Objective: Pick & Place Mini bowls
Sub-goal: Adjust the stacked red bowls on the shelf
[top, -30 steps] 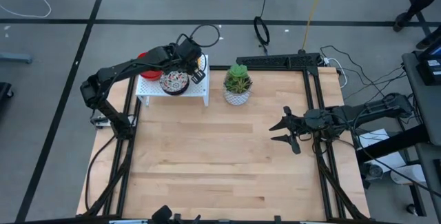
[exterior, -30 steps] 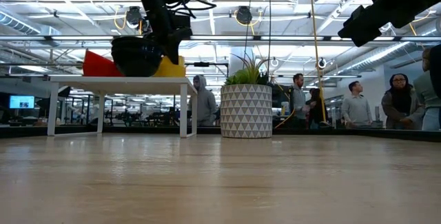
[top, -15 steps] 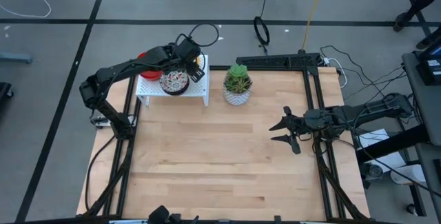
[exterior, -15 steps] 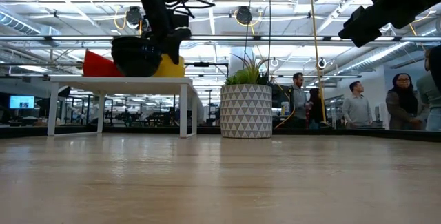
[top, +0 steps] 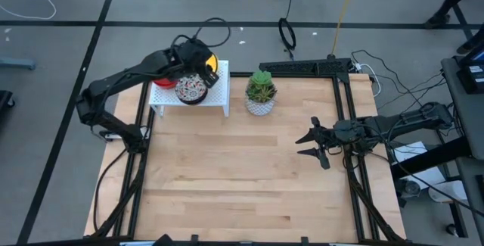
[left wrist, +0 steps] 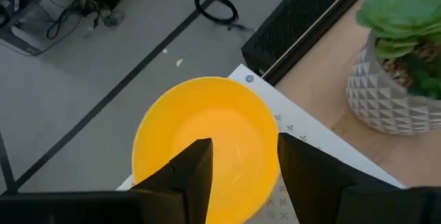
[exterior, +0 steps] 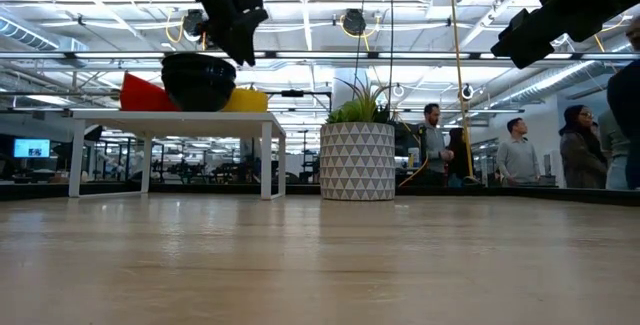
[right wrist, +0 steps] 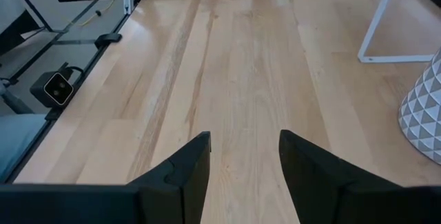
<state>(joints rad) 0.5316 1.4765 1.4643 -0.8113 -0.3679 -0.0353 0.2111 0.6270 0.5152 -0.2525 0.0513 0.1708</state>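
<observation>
A small white stand (top: pixel 215 102) sits at the table's far left and carries three mini bowls. The yellow bowl (top: pixel 215 66) (left wrist: pixel 207 134) rests on its base at the stand's far right corner. The floral bowl (top: pixel 191 88) sits at the near side and shows dark in the low view (exterior: pixel 198 80). The red bowl (top: pixel 161 81) (exterior: pixel 143 93) is at the left, partly under the arm. My left gripper (top: pixel 198 64) (left wrist: pixel 242 172) hangs open above the yellow bowl and touches nothing. My right gripper (top: pixel 311 146) (right wrist: pixel 244 162) waits open over the table's right side.
A white patterned pot with a green plant (top: pixel 261 94) (exterior: pixel 357 160) stands just right of the stand. Bare wood (top: pixel 242 178) fills the middle and near part of the table. People stand in the room behind the table in the low view.
My left gripper has risen clear of the bowls on the stand and drawn back a little toward the table's left. The yellow bowl stays on the stand where the gripper was.
</observation>
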